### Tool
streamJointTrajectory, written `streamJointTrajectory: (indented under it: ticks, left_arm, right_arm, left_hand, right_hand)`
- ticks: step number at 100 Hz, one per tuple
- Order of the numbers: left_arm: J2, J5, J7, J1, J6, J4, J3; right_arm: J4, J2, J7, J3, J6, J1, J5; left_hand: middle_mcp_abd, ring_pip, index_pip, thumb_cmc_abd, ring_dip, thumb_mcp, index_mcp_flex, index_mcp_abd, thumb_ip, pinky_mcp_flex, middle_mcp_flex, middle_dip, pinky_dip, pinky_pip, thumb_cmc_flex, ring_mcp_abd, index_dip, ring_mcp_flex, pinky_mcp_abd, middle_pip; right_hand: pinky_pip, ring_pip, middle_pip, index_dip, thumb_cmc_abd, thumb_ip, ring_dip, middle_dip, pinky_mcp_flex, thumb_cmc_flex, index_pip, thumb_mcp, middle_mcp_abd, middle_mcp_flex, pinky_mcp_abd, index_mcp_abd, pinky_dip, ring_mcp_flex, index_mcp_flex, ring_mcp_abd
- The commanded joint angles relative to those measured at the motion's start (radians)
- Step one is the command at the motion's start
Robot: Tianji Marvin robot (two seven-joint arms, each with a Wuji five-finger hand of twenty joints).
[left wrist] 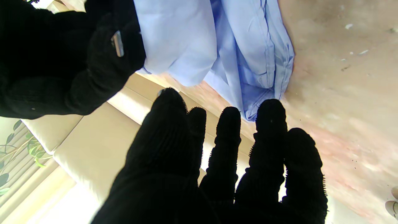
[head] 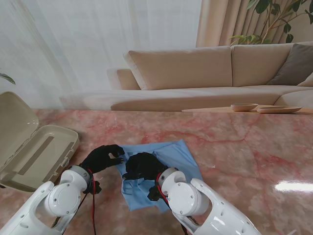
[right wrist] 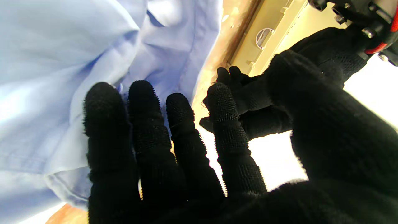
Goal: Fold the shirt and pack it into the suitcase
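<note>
The shirt (head: 164, 169) lies on the table (head: 234, 142) as a rumpled blue bundle, partly folded, just under and beyond my right hand (head: 143, 165); that hand rests over its near-left part, fingers (right wrist: 107, 124) extended and spread across the cloth, gripping nothing that I can see; my left hand (head: 102, 157) sits just beside the shirt's left edge, fingers (left wrist: 269, 124) straight and apart, holding nothing, its tips near the cloth's corner; the two hands are close together, nearly touching. The suitcase (head: 34, 152) lies open, well apart, beyond my left hand on its outer side. I judge I am still at the folding step, the bundle not yet neat; the next move calls for closing fingers on an edge and bringing it over flat before any lift toward the suitcase.
</note>
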Motion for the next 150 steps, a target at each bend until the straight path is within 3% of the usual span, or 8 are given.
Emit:
streamJointTrajectory:
  ticks: [1, 6, 10, 38, 78, 101, 122, 150]
  left_arm:
    - [0.003, 0.007, 0.002, 0.006, 0.002, -0.012, -0.002]
    - [0.003, 0.011, 0.002, 0.007, 0.001, -0.017, -0.004]
    - [0.003, 0.015, 0.004, 0.008, -0.001, -0.02, -0.005]
    - [0.003, 0.016, 0.0, -0.01, -0.005, -0.025, 0.006]
    - [0.004, 0.015, -0.003, -0.074, -0.048, -0.019, 0.05]
    - [0.002, 0.004, -0.002, -0.137, -0.083, 0.017, 0.105]
    - [0.013, 0.025, -0.045, -0.19, -0.116, 0.054, 0.155]
    - [0.023, 0.029, -0.086, -0.217, -0.147, 0.078, 0.191]
  right_arm:
    - [-0.018, 0.001, 0.006, 0.009, -0.007, -0.015, -0.003]
    - [-0.029, 0.001, -0.002, 0.018, -0.012, -0.025, -0.005]
    - [-0.037, 0.001, -0.011, 0.026, -0.018, -0.034, -0.008]
    - [-0.113, 0.007, -0.051, 0.103, -0.048, -0.101, -0.045]
    - [-0.216, 0.046, -0.037, 0.312, -0.077, -0.233, -0.231]
    - [-0.212, 0.047, -0.048, 0.406, -0.057, -0.285, -0.256]
    - [-0.184, 0.042, -0.067, 0.45, -0.046, -0.309, -0.25]
    - [-0.16, 0.041, -0.078, 0.475, -0.045, -0.32, -0.251]
  left_hand:
    - [0.005, -0.028, -0.01, 0.037, -0.011, -0.04, 0.021, 0.014, 0.02, -0.013, -0.006, -0.009, -0.004, -0.001, 0.016, 0.017, -0.001, -0.021, 0.013, -0.015]
    - [0.004, -0.03, -0.011, 0.038, -0.013, -0.04, 0.02, 0.012, 0.02, -0.013, -0.008, -0.009, -0.004, -0.002, 0.016, 0.016, -0.001, -0.021, 0.013, -0.016]
    - [0.004, -0.032, -0.011, 0.037, -0.015, -0.04, 0.021, 0.011, 0.02, -0.013, -0.007, -0.009, -0.005, -0.003, 0.015, 0.016, -0.001, -0.019, 0.014, -0.017]
    - [0.005, -0.044, -0.022, 0.043, -0.024, -0.041, 0.016, 0.01, 0.02, -0.014, -0.013, -0.013, -0.006, -0.007, 0.009, 0.017, -0.003, -0.026, 0.016, -0.025]
    - [0.031, -0.169, -0.116, 0.104, -0.15, -0.047, -0.036, -0.009, 0.029, -0.029, -0.054, -0.137, -0.016, -0.036, -0.053, 0.025, -0.026, -0.066, 0.028, -0.157]
    - [0.035, -0.239, -0.223, 0.106, -0.227, -0.062, -0.071, -0.114, 0.029, -0.06, -0.119, -0.213, -0.017, -0.074, -0.144, 0.05, -0.095, -0.107, 0.045, -0.239]
    - [0.029, -0.26, -0.281, 0.045, -0.248, -0.056, -0.129, -0.145, 0.031, -0.073, -0.177, -0.232, -0.017, -0.097, -0.157, 0.042, -0.124, -0.125, 0.05, -0.269]
    - [0.026, -0.273, -0.284, 0.021, -0.261, -0.056, -0.136, -0.158, 0.03, -0.084, -0.191, -0.247, -0.014, -0.113, -0.186, 0.043, -0.125, -0.129, 0.061, -0.284]
  right_hand:
    - [-0.003, -0.018, -0.015, 0.017, 0.009, 0.033, -0.024, -0.016, -0.095, -0.018, -0.008, -0.02, -0.003, 0.009, 0.041, -0.008, 0.028, -0.031, 0.03, 0.005]
    - [0.043, -0.023, -0.018, 0.01, 0.004, 0.025, -0.028, -0.017, -0.123, -0.009, -0.005, -0.022, -0.002, 0.012, 0.03, -0.009, 0.03, -0.035, 0.03, 0.0]
    - [0.084, -0.025, -0.018, -0.01, 0.002, 0.02, -0.032, -0.017, -0.14, -0.005, 0.009, -0.017, -0.002, 0.013, 0.026, -0.007, -0.029, -0.037, 0.026, -0.006]
    - [0.111, -0.032, -0.02, -0.028, 0.002, 0.003, -0.039, -0.02, -0.164, 0.022, 0.025, -0.025, -0.01, 0.022, 0.014, -0.012, -0.049, -0.034, 0.024, -0.027]
    - [0.114, -0.03, -0.03, -0.053, 0.009, 0.001, -0.037, -0.023, -0.172, 0.027, 0.043, -0.04, -0.02, 0.035, 0.011, -0.025, -0.069, -0.026, 0.019, -0.03]
    - [0.112, -0.028, -0.036, -0.064, 0.01, 0.003, -0.032, -0.021, -0.178, 0.034, 0.05, -0.047, -0.018, 0.038, 0.014, -0.023, -0.077, -0.027, 0.018, -0.026]
    - [0.111, -0.023, -0.039, -0.07, 0.012, 0.004, -0.026, -0.018, -0.184, 0.039, 0.055, -0.051, -0.016, 0.039, 0.018, -0.02, -0.08, -0.028, 0.017, -0.024]
    - [0.111, -0.017, -0.038, -0.075, 0.008, 0.002, -0.02, -0.015, -0.186, 0.045, 0.063, -0.053, -0.016, 0.042, 0.018, -0.022, -0.081, -0.027, 0.016, -0.024]
